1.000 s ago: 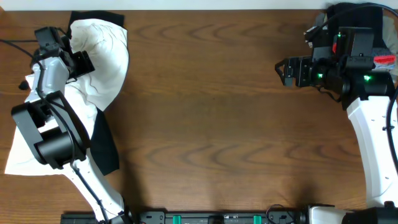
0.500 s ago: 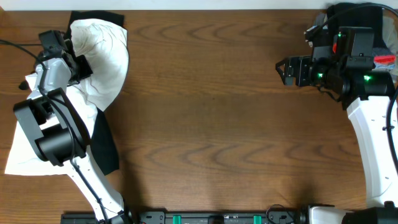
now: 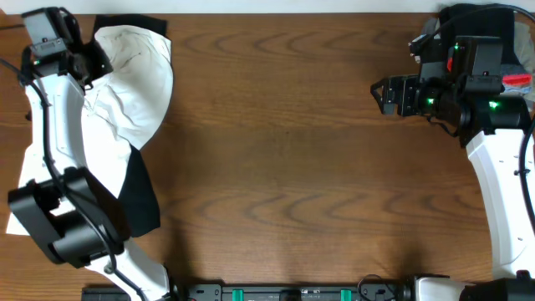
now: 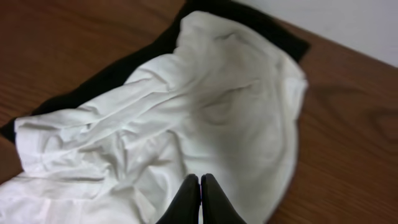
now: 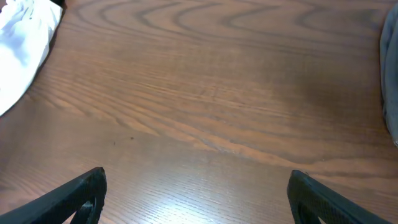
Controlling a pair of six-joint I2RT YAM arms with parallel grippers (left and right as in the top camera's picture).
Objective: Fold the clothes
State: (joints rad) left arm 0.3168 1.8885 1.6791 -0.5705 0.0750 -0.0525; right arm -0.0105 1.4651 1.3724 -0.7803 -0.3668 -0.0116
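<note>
The wooden bench (image 3: 292,167) carries a crumpled white T-shirt (image 3: 134,84) at its far-left corner, lying over a black garment (image 3: 142,205). The left tool (image 4: 199,190), its fingers pressed together, is right over the shirt. The right tool (image 5: 198,186), spread wide, hovers well apart over bare wood.

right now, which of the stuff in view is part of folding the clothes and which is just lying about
Part of the job:
- large wrinkled white thin-fabric T-shirt
- long plain black garment, partly under the shirt

Just lying about:
- small red item at the right edge, too small to identify
- brown wooden table, only the work surface
</note>
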